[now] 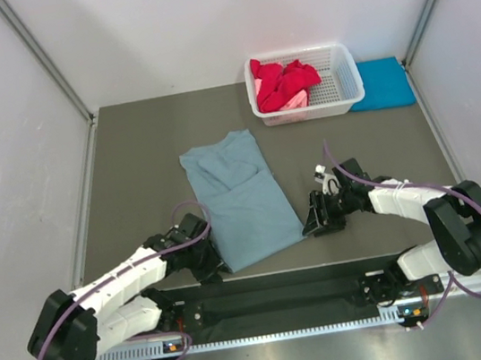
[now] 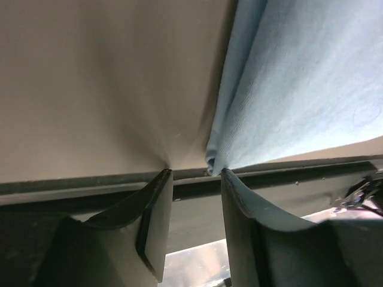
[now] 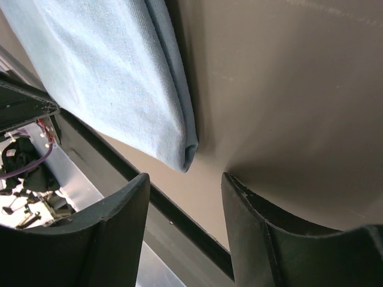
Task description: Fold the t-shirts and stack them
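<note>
A dusty grey-blue t-shirt (image 1: pixel 239 203) lies folded lengthwise in a long strip on the dark table (image 1: pixel 140 177). My left gripper (image 1: pixel 209 262) sits low at its near left corner, open. In the left wrist view that corner (image 2: pixel 212 162) lies just off the right fingertip (image 2: pixel 230 185), and the left gripper (image 2: pixel 195 172) holds nothing. My right gripper (image 1: pixel 315 221) is at the near right corner, open. The folded edge (image 3: pixel 185 152) lies just ahead of the right gripper (image 3: pixel 185 177), untouched. Red t-shirts (image 1: pixel 280 83) and a pink one (image 1: pixel 298 100) lie bunched in the basket. A turquoise t-shirt (image 1: pixel 382 84) lies folded at the back right.
The white lattice basket (image 1: pixel 351 82) stands at the table's far edge, right of middle, with the turquoise shirt against its right side. Pale side walls (image 1: pixel 14 178) close in the table on both sides. The black base rail (image 1: pixel 286 300) runs along the near edge.
</note>
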Robot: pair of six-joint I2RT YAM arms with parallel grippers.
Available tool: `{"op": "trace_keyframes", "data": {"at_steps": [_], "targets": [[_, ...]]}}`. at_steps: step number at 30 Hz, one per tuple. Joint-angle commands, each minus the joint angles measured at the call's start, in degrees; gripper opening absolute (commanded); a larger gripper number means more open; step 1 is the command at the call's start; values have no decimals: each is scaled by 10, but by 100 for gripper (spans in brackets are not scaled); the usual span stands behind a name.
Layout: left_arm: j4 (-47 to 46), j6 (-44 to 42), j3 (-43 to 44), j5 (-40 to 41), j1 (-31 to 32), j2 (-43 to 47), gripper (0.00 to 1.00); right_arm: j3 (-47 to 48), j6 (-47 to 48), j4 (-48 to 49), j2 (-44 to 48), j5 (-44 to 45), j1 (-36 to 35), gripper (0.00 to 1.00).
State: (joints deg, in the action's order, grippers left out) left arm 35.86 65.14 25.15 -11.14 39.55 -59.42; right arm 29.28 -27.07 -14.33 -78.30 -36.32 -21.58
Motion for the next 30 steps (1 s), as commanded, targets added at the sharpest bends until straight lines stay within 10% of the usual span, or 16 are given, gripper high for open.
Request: {"op": "trace_keyframes", "data": {"at_steps": [1,12,19,30], "targets": [[-63,31,-11,-16,3,-10,44,10,14,4,-4,27,5,52],[-83,36,-17,4,4,-42,43,9,19,1,-6,27,4,51],[-80,28,-7,26,2,-38,0,1,25,-4,1,20,6,54],[-64,18,6,19,3,-5,0,-50,-4,60,-5,-7,1,51]]}}
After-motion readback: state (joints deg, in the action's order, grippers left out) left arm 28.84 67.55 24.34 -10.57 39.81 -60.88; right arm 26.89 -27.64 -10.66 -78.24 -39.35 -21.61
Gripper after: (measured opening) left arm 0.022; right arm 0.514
